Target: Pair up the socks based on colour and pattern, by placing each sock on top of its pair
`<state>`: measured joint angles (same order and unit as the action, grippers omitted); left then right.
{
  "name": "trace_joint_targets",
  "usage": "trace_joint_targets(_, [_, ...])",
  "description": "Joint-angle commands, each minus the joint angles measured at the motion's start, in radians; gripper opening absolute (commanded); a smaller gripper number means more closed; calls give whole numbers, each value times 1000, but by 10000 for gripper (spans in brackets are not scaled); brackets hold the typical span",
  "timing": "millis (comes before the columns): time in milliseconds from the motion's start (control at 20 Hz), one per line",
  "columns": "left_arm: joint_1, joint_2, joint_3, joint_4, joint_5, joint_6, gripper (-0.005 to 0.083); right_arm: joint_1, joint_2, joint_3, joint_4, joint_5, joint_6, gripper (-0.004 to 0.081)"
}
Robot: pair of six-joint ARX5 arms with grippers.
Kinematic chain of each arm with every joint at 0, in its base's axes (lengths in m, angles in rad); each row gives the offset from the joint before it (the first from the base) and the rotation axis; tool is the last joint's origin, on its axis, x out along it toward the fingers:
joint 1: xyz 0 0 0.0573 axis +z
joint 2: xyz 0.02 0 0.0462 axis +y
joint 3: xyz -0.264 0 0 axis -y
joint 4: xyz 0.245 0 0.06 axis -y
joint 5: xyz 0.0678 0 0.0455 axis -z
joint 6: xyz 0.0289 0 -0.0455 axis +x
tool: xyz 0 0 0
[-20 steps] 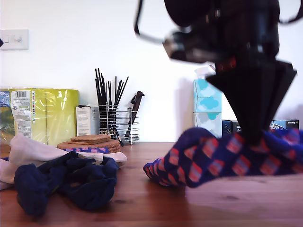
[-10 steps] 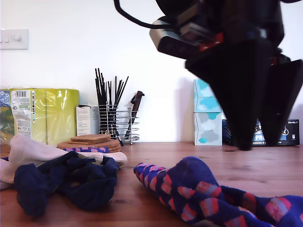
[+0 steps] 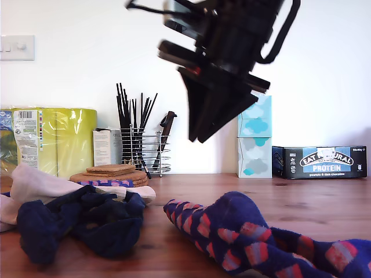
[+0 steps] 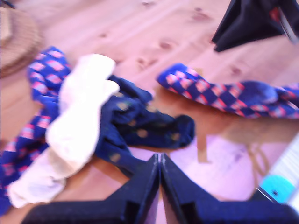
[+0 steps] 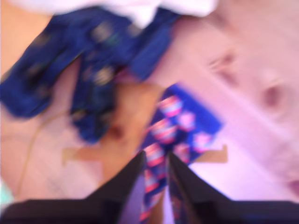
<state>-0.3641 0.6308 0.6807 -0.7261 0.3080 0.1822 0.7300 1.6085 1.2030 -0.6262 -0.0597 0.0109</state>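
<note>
A blue sock with red-pink checks (image 3: 232, 231) (image 4: 224, 95) (image 5: 173, 126) lies flat on the wooden table, held by nothing. My second gripper (image 3: 197, 138) (image 4: 247, 23) (image 5: 155, 156) hangs well above its toe end with a narrow gap between its fingers and nothing in them. In a heap at the exterior view's left lie dark navy spotted socks (image 3: 81, 223) (image 4: 140, 126) (image 5: 88, 65) and a pale sock (image 3: 40, 185) (image 4: 79, 121). Under these is another checked sock (image 4: 44, 70). My first gripper (image 4: 160, 157) is shut and empty, hovering short of the heap.
Cork coasters (image 3: 110, 172) (image 4: 16, 39) are stacked behind the heap. Along the wall stand a yellow paper-roll pack (image 3: 55, 139), a wire rack of black sticks (image 3: 139, 145), tissue boxes (image 3: 254, 139) and a protein bar box (image 3: 322, 162).
My second gripper let go of the checked sock, which dropped onto the table. The gripper then rose and swung toward the exterior view's left.
</note>
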Motion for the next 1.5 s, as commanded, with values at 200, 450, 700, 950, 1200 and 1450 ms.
trace_joint_targets(200, [2,-2,0,57,-14,-29,-19,-39,171,-10,76,-119,-61,-12])
trace_joint_targets(450, [2,-2,0,77,-34,-52,-19,-39,257,-10,99,-158,-90,-12])
trace_joint_targets(700, [2,-2,0,77,-48,-55,-19,-47,367,-10,137,-121,-90,-12])
trace_joint_targets(950, [2,-2,0,77,-56,-52,-19,-106,381,-10,149,48,-90,-12])
trace_joint_targets(1200, [2,-2,0,76,-56,-51,-19,-264,380,-10,101,185,-91,-12])
trace_joint_targets(1450, [2,-2,0,77,-56,-51,-19,-340,362,-10,67,151,-91,-12])
